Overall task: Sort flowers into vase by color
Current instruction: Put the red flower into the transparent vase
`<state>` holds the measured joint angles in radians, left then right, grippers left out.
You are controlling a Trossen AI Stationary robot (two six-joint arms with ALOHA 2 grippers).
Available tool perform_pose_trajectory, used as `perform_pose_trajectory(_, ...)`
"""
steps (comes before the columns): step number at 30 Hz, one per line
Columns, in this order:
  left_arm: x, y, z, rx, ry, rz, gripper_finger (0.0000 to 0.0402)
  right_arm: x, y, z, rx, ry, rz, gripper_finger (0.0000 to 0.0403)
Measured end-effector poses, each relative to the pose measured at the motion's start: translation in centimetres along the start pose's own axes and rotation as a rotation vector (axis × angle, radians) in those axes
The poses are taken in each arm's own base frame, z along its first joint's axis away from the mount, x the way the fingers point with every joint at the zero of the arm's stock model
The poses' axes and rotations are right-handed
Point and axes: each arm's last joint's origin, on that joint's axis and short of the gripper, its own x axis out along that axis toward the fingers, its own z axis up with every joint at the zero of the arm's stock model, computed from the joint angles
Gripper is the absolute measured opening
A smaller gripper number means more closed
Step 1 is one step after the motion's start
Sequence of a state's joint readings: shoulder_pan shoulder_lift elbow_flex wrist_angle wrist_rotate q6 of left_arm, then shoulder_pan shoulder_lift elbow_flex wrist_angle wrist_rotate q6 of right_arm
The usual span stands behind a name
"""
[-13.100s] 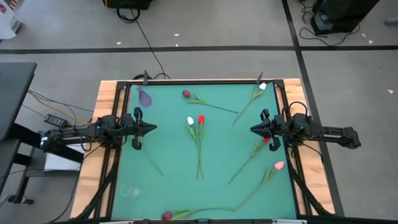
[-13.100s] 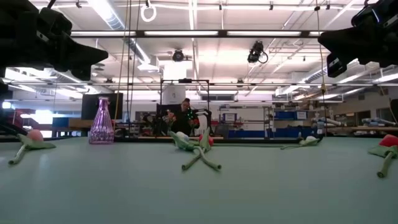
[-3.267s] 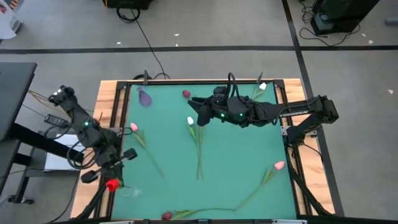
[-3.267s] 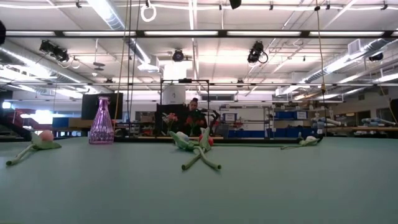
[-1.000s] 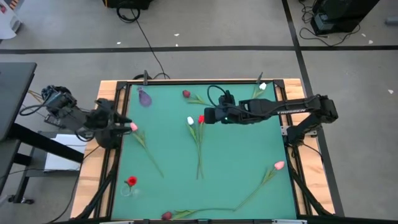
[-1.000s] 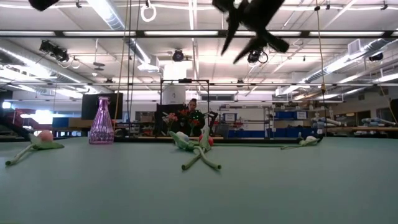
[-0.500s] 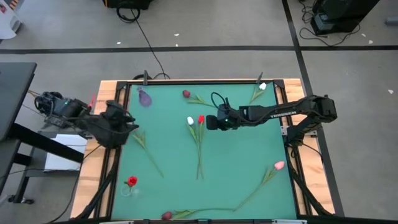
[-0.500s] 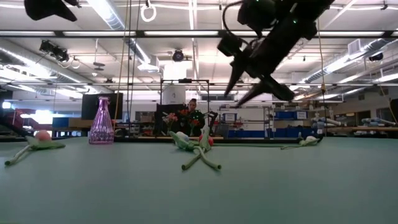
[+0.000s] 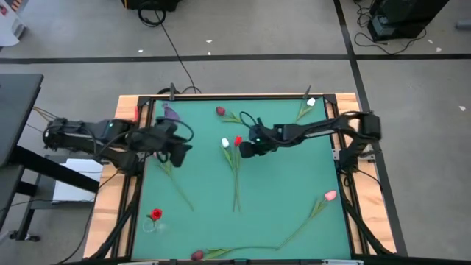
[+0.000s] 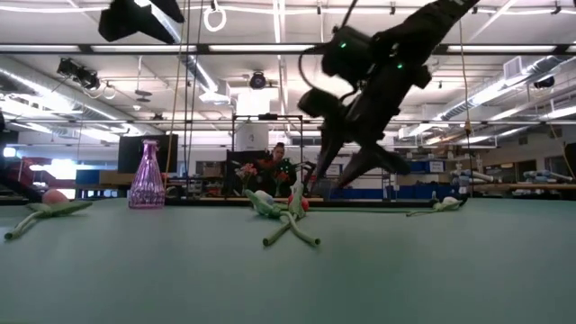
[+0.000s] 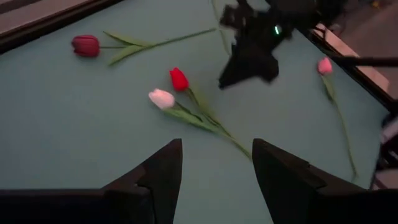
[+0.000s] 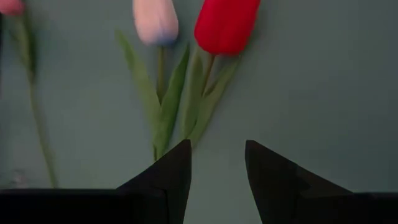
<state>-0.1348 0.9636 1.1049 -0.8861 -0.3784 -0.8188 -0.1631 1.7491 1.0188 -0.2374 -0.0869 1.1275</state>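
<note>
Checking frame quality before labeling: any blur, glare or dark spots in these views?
Low view: right arm is backlit, a dark shape against bright ceiling lights; far room soft. Left wrist view: dim, left gripper fingers near black, right arm smeared. Right wrist view: red tulip and white tulip close and soft-edged. High view: evenly lit, no glare on the green mat.

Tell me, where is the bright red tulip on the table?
In the high view the bright red tulip lies near the table's middle, right beside the white tulip, with the right gripper hovering just next to it, jaws open.
</note>
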Motion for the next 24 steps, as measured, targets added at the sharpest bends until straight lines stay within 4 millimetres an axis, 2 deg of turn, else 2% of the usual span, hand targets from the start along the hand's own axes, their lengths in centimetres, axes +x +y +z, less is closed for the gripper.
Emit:
perform_pose_trajectory(4, 1.0, 0.6, 0.7, -0.044, 0.016, 0.045, 0.0199, 1.7, 0.9, 0.7, 0.002, 0.037, -0.033, 0.0161)
perform_pose_trajectory(11, 2.0, 1.5, 1.2, -0.099, 0.067, 0.072, 0.0199, 3.4, 2.1, 1.4, 0.003, 0.059, -0.023, 0.0189)
perform_pose_trajectory(18, 2.6, 1.5, 1.3, -0.102, 0.09, 0.086, 0.0199, 5.6, 2.1, 2.2, 0.02, 0.069, -0.054, 0.0228)
perform_pose_trajectory(21, 2.7, 1.5, 1.2, -0.101, 0.098, 0.086, 0.0199, 6.1, 1.9, 2.5, 0.027, 0.067, -0.072, 0.0229)
perform_pose_trajectory(24, 2.6, 1.5, 1.2, -0.112, 0.108, 0.075, 0.0199, 5.9, 1.7, 2.7, 0.021, 0.052, -0.092, 0.0213)
